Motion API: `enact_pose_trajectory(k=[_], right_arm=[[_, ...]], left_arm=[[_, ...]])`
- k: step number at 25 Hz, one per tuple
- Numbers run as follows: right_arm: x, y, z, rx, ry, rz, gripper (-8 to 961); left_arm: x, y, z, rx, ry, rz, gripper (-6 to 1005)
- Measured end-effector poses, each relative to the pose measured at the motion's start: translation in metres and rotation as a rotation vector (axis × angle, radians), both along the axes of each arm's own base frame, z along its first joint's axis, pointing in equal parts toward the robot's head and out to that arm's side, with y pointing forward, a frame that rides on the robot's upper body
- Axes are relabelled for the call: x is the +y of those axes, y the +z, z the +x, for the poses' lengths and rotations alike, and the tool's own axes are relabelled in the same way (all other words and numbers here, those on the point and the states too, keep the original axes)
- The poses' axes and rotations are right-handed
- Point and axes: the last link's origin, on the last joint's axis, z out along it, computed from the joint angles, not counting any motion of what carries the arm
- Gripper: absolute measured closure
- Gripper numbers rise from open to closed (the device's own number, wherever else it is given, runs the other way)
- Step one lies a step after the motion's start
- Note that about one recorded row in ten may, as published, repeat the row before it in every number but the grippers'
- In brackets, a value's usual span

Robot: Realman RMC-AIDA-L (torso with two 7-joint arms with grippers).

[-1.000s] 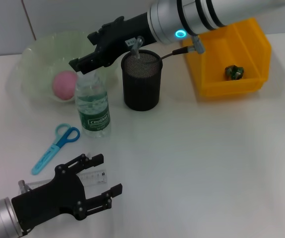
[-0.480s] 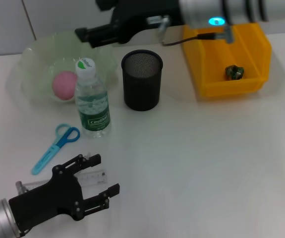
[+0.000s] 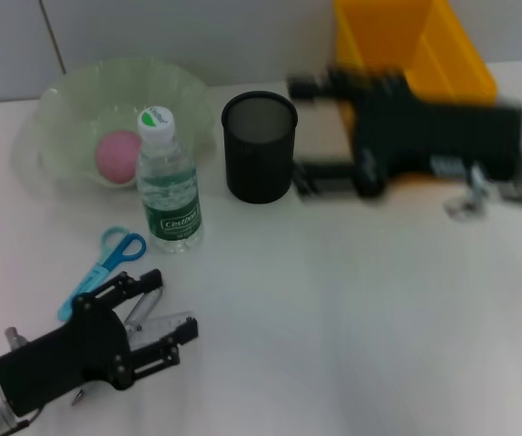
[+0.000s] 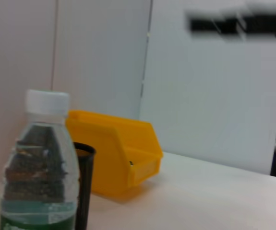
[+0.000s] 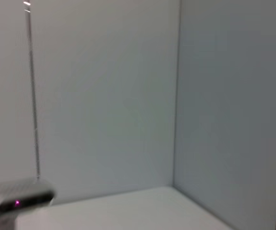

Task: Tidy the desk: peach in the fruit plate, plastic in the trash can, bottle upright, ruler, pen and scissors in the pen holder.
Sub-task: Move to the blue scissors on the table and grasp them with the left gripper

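Observation:
The pink peach lies in the pale green fruit plate. A clear bottle stands upright in front of it, with the black mesh pen holder to its right. Blue scissors lie flat on the desk. My left gripper is low at the front left, open, its fingers on either side of the clear ruler and a slim grey stick that may be the pen. My right gripper is open, level with the pen holder and just right of it. The plastic is hidden.
The yellow trash can stands at the back right, partly behind my right arm. White desk stretches across the front right. The right wrist view holds only grey walls and a small grey device.
My right arm has swung from above the plate and bottle to the right of the pen holder. My left gripper has shifted slightly left over the ruler.

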Motion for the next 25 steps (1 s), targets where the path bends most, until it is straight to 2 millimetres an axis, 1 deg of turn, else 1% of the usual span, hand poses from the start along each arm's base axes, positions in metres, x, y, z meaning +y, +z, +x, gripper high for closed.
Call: enact_pose_trajectory(k=[1,2,3,4,5,6,7,8,9,10,11,13,14,16,18,19,20,21,23,24,25], right_arm=[[-0.013,-0.002,0.025,0.019,0.000,-0.024,118],[-0.013,-0.002,0.025,0.019,0.000,-0.024,118],[-0.020,-0.003,0.039,0.035,-0.002,-0.034,118],[-0.032,-0.003,0.062,0.077,-0.005,-0.055,118],[-0.032,-0.003,0.062,0.077,-0.005,-0.055,118],[-0.046,-0.002,0.087,0.126,0.003,-0.061,118],[-0.046,-0.002,0.087,0.126,0.003,-0.061,118],[-0.052,0.000,0.098,0.153,0.004,-0.053,118],[-0.060,0.001,0.113,0.182,0.014,-0.028,118],[-0.060,0.001,0.113,0.182,0.014,-0.028,117],[-0.065,0.001,0.123,0.189,0.016,-0.006,117],[-0.068,-0.001,0.135,0.188,0.003,0.016,116],[-0.072,-0.004,0.144,0.182,-0.023,0.019,116],[-0.075,-0.008,0.148,0.173,-0.031,0.014,116],[-0.076,-0.010,0.150,0.167,-0.030,0.010,116],[-0.077,-0.013,0.151,0.157,-0.028,0.004,116],[-0.077,-0.013,0.151,0.157,-0.028,0.004,116],[-0.077,-0.015,0.151,0.155,-0.029,-0.001,116],[-0.076,-0.015,0.151,0.157,-0.030,-0.003,116],[-0.075,-0.015,0.151,0.158,-0.030,-0.006,116],[-0.075,-0.015,0.151,0.158,-0.030,-0.006,116]], left_arm=[[0.002,0.005,-0.001,-0.021,0.026,0.002,190],[0.004,0.008,-0.001,-0.031,0.035,0.002,190],[0.005,0.010,-0.001,-0.039,0.043,0.000,190],[0.008,0.015,-0.003,-0.044,0.067,-0.009,190],[0.008,0.015,-0.003,-0.044,0.067,-0.009,190],[0.011,0.018,-0.005,-0.046,0.091,-0.021,190],[0.014,0.021,-0.006,-0.047,0.112,-0.029,190],[0.014,0.021,-0.006,-0.047,0.112,-0.029,190],[0.020,0.027,-0.007,-0.046,0.145,-0.048,190],[0.022,0.029,-0.008,-0.043,0.152,-0.052,190],[0.024,0.031,-0.008,-0.039,0.158,-0.053,190],[0.027,0.032,-0.008,-0.033,0.167,-0.056,190],[0.037,0.038,-0.010,-0.004,0.192,-0.055,190],[0.041,0.041,-0.010,0.005,0.200,-0.053,190],[0.044,0.043,-0.009,0.007,0.206,-0.052,190],[0.050,0.047,-0.008,0.012,0.211,-0.044,190],[0.050,0.047,-0.008,0.012,0.211,-0.044,190],[0.055,0.053,-0.007,0.016,0.218,-0.034,190],[0.058,0.056,-0.006,0.016,0.220,-0.029,190],[0.064,0.063,-0.004,0.020,0.227,-0.024,190],[0.067,0.066,-0.003,0.022,0.228,-0.018,190]])
